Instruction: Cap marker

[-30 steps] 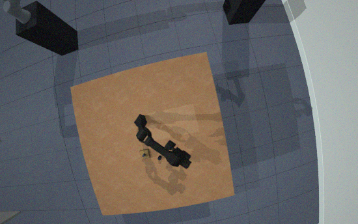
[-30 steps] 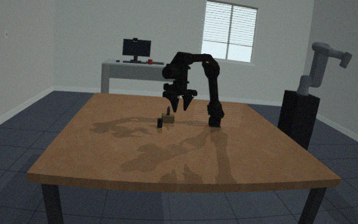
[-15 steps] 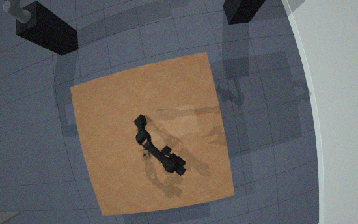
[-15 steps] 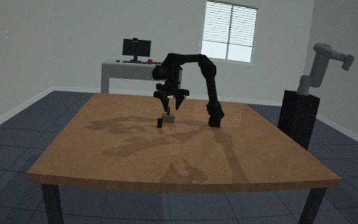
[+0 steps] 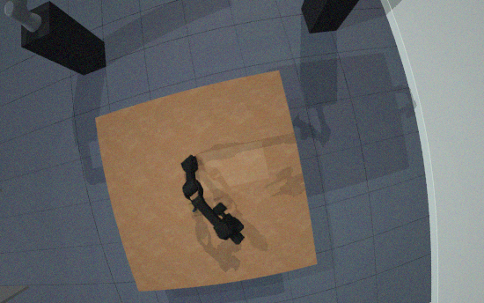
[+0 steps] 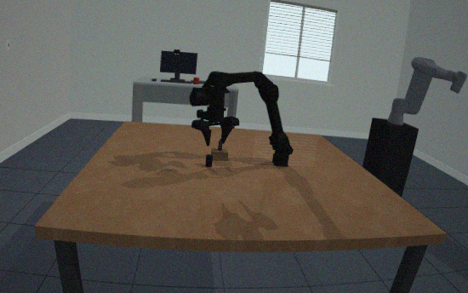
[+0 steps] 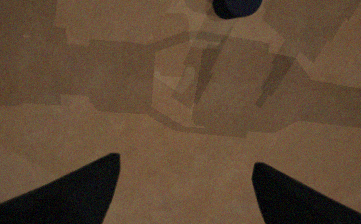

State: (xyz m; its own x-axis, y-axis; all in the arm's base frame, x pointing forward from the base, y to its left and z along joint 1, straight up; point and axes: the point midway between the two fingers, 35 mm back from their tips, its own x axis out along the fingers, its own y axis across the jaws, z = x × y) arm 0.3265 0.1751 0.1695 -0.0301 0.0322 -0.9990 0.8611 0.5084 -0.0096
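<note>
So the black two-fingered hand [image 6: 214, 144] [image 7: 187, 166] hung above the brown wooden counter [image 5: 158, 132] [image 6: 166, 200] [image 7: 182, 145], fingers pointing down and spread pretty wide, nothing between them. The small dark cylindrical cap [image 6: 208, 160] [image 7: 237, 6] stood loose on the wood, at about 1 o'clock in the wrist shot. The dark marker [image 6: 219, 146] stood upright in its tan block holder [image 6: 219, 154], uncapped, at roughly 1 o'clock from the cap in the exterior view.

My desk [image 5: 158, 132] [image 6: 153, 204] [image 7: 42, 135] looks like smooth wood — warm-toned, softly mottled. The holder block [image 6: 219, 155] seems wooden too. My gripper [image 6: 215, 145] [image 7: 187, 166] looks dark and matt — the cap [image 6: 208, 160] [image 7: 237, 7], smooth like plastic.
</note>
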